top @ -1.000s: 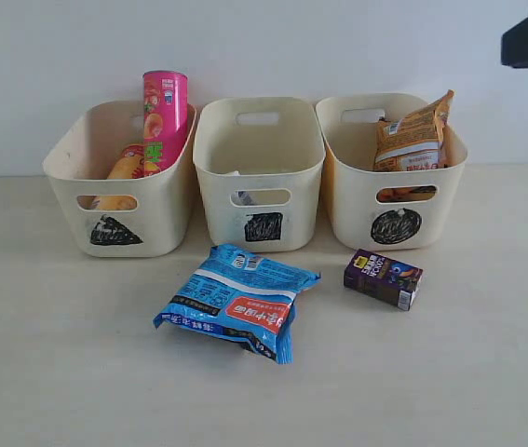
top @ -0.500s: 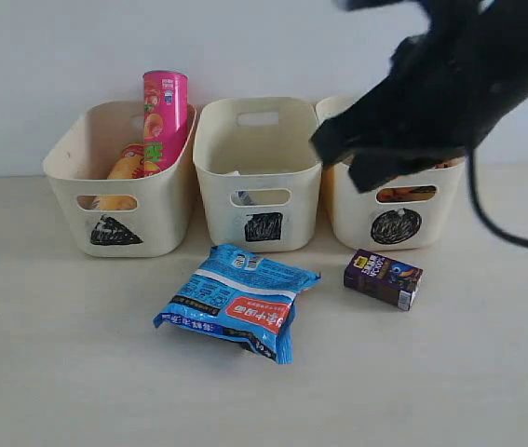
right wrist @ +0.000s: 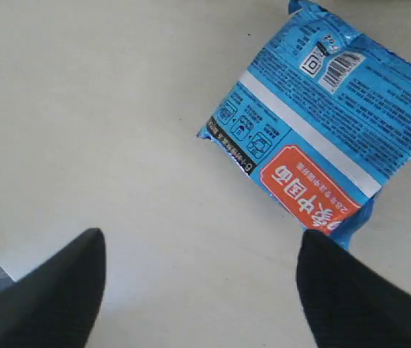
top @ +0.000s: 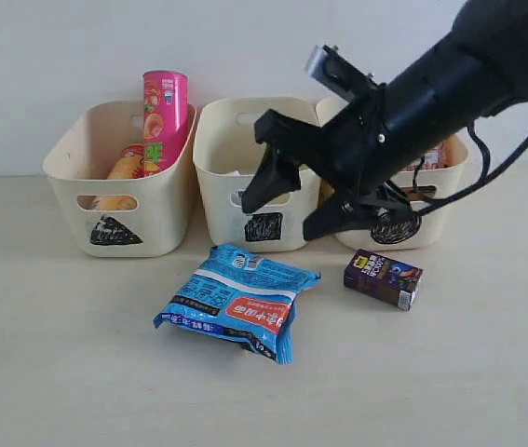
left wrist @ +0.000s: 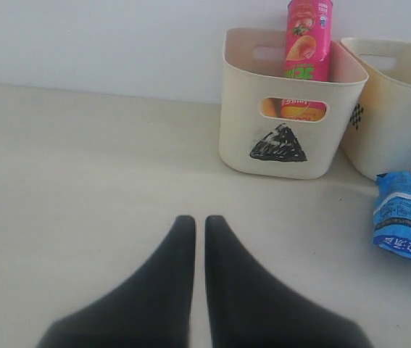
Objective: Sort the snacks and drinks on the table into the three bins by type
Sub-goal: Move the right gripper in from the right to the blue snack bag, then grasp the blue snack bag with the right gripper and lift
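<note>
Lighting flat, bright, diffuse, no glare. Table (top: pixel 59 372) reads washed-out cream. Shadows weak: a soft one under the blue packet (top: pixel 237 303), below the right gripper (top: pixel 277 222). Exterior view sharp, arm slightly soft. Left wrist: left gripper (left wrist: pixel 199 220) is a black silhouette, blurring toward its base; triangle bin (left wrist: pixel 241 109) ahead is sharp. Right wrist: fingers (right wrist: pixel 53 290) defocused, packet print ahead of them crisp.

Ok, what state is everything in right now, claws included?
Right claw: open, empty, pointed toward the blue packet.
Left claw: shut, empty, over bare table.
Blue packet: flat on the table, unsorted.
Dark purple carton: on its side on the table, unsorted.
Pink chip tube: standing in the triangle bin.
Yellow-red chip tube: lying in the triangle bin.
Orange-brown packet: in the circle bin, mostly hidden by the arm.
</note>
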`<control>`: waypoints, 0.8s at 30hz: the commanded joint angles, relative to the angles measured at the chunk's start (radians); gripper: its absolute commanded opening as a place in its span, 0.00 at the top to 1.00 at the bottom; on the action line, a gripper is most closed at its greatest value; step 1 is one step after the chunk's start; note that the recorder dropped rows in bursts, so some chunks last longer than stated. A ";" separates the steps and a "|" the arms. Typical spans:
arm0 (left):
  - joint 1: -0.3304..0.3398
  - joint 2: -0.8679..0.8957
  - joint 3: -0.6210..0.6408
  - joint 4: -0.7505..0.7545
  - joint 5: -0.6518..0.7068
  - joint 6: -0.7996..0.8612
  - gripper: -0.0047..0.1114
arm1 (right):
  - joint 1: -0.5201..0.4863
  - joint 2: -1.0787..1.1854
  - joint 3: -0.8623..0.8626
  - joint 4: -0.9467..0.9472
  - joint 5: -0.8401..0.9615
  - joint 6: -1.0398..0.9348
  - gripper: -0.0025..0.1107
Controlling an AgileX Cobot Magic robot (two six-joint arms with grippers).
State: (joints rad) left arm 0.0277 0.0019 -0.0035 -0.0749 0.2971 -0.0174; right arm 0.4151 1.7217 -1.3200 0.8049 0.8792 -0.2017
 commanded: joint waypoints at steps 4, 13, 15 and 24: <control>0.002 -0.002 0.003 -0.014 -0.004 -0.013 0.93 | -0.080 0.096 0.258 0.480 -0.127 -0.343 0.30; 0.002 -0.002 0.003 -0.016 -0.004 -0.051 0.93 | -0.086 0.286 0.263 0.616 -0.221 -0.434 0.30; 0.002 -0.002 0.003 -0.016 -0.006 -0.051 0.93 | -0.086 0.318 0.263 0.688 -0.214 -0.498 0.30; 0.002 -0.002 0.003 -0.016 -0.006 -0.051 0.93 | -0.077 0.429 0.261 0.843 -0.177 -0.602 0.30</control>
State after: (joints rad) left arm 0.0277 0.0019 -0.0035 -0.0790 0.2971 -0.0591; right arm 0.3372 2.1154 -1.0651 1.6473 0.7333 -0.7785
